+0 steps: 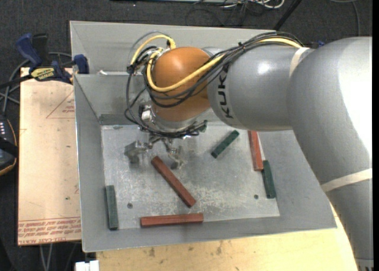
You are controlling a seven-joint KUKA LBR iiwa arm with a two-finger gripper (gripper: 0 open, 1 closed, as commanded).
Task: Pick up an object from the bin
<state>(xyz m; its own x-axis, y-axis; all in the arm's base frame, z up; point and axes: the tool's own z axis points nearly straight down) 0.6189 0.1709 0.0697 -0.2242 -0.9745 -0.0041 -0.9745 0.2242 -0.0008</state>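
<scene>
Pincer spread wide, empty; we sit over the far-left end of the red-brown bar, whose long axis runs diagonally off to near-right.

A dark green flat bar lay at lower left, a red-brown flat bar along the bottom, a second green bar at right.

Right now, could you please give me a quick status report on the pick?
Gripper open, low in the bin. Over upper end of the diagonal red-brown stick, not gripped. Nearest green stick lies apart.
</scene>
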